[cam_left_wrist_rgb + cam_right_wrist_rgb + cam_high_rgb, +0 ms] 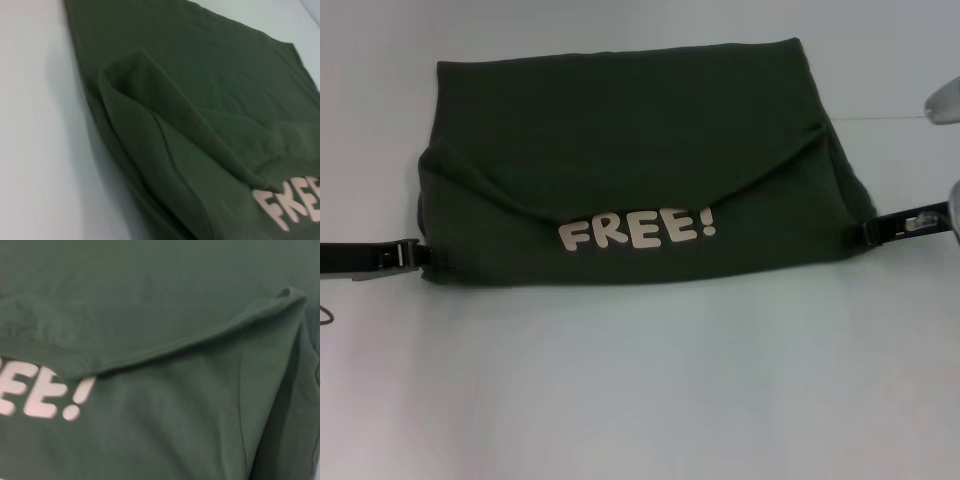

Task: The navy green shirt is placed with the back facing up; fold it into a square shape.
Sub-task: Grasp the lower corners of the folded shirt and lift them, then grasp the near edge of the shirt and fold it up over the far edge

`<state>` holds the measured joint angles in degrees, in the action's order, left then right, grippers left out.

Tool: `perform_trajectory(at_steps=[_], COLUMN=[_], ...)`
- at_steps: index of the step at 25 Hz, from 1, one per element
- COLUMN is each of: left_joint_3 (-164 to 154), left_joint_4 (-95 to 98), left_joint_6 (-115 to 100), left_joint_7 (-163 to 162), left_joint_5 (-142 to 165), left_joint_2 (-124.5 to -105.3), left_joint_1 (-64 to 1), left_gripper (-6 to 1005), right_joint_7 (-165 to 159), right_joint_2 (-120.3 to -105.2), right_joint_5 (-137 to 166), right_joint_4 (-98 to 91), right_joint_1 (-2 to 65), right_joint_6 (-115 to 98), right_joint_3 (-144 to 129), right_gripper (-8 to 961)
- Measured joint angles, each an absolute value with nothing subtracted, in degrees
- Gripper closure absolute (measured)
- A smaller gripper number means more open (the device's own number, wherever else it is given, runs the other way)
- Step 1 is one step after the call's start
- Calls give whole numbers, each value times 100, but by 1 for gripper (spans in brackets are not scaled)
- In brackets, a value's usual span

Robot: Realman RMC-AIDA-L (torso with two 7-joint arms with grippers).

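The navy green shirt [630,130] lies folded into a wide band across the far half of the table. A curved hem sags over a lower layer that bears pale "FREE!" lettering [638,232]. My left gripper [417,254] reaches in low from the left and meets the shirt's near left corner. My right gripper [870,231] comes in from the right and touches the near right corner. The left wrist view shows layered folds of the shirt [200,100] close up. In the right wrist view the shirt [175,415] and its hem fill the picture.
A white table [640,390] stretches bare in front of the shirt. A shiny metal part [942,100] sticks into view at the right edge, above the right arm. A thin dark cable [326,316] shows at the far left.
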<state>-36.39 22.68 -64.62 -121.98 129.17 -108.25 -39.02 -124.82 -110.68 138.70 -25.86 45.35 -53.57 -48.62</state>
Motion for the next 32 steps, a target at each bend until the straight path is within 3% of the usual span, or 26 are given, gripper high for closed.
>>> perform_trajectory(at_steps=[12, 20, 25, 28, 29, 32], left_joint_3=[-3514, -2770, -2259, -2138, -2124, -2066], left_joint_4=[3081, 3512, 3435, 3356, 3302, 2976], left_joint_6=[-9094, -10623, -10393, -9693, -9435, -8547], left_joint_7=[-12645, -12685, -12956, -13155, -13179, -13168], left_joint_5=[12941, 13335, 13359, 13309, 13304, 13274], left_joint_2=[-10368, -10103, -9942, -9917, -9915, -9941], left_joint_1=[-3405, -3136, -3411, -3680, -3764, -4110], left_gripper=[959, 959, 959, 959, 959, 959], right_joint_7=[-12612, -12618, -12640, -12615, -12514, -12412], right_joint_2=[-11277, -11279, -11078, -10873, -10723, -10610], right_joint_5=[13807, 13335, 13022, 12966, 12966, 12975], right_joint_4=[-4741, -5095, -4786, -4306, -3902, -3523], right_joint_1=[3402, 2848, 3051, 3466, 3799, 4113], right_joint_6=[-8731, -10184, -9864, -9144, -8603, -8089], right_joint_3=[-3432, -2675, -2443, -2468, -2505, -2565], right_gripper=[909, 910, 910, 910, 910, 910])
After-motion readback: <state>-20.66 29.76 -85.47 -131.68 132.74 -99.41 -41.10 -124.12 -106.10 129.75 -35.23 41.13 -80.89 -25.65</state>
